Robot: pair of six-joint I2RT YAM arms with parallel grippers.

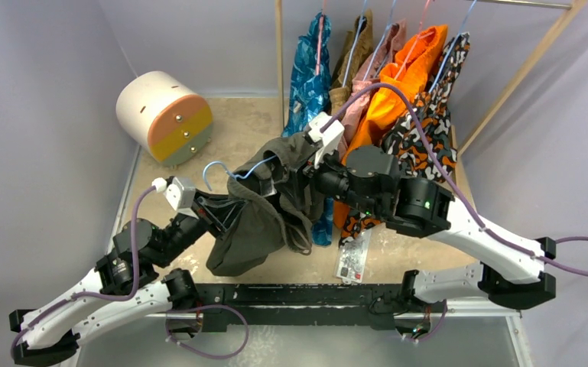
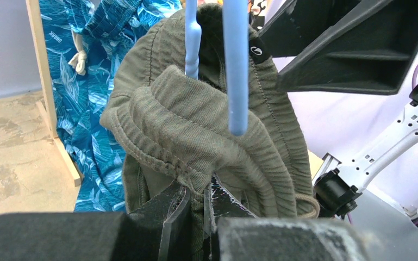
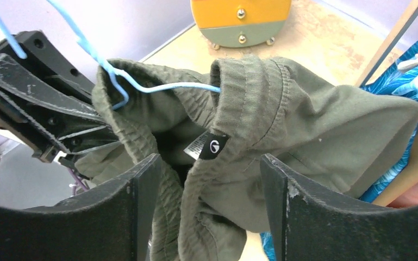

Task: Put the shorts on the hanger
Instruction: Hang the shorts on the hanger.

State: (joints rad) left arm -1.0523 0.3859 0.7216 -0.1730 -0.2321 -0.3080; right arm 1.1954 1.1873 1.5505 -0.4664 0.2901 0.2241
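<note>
The olive-green shorts (image 1: pixel 252 225) hang bunched between my two grippers above the table. The light-blue wire hanger (image 1: pixel 216 168) is threaded through their waistband; its wire shows in the left wrist view (image 2: pixel 234 65) and the right wrist view (image 3: pixel 141 87). My left gripper (image 1: pixel 233 206) is shut on a fold of the shorts' waistband (image 2: pixel 195 141), its jaws pinching the fabric (image 2: pixel 206 204). My right gripper (image 1: pixel 294 182) is open, its fingers spread wide on either side of the shorts (image 3: pixel 304 125) near the black tag (image 3: pixel 212 147), not pinching them (image 3: pixel 211 217).
A wooden clothes rack (image 1: pixel 278 46) at the back holds several hung garments, among them blue patterned shorts (image 1: pixel 308 69) and an orange garment (image 1: pixel 413 69). A white drum with an orange and yellow face (image 1: pixel 165 118) lies back left. A small printed packet (image 1: pixel 352 256) lies on the table.
</note>
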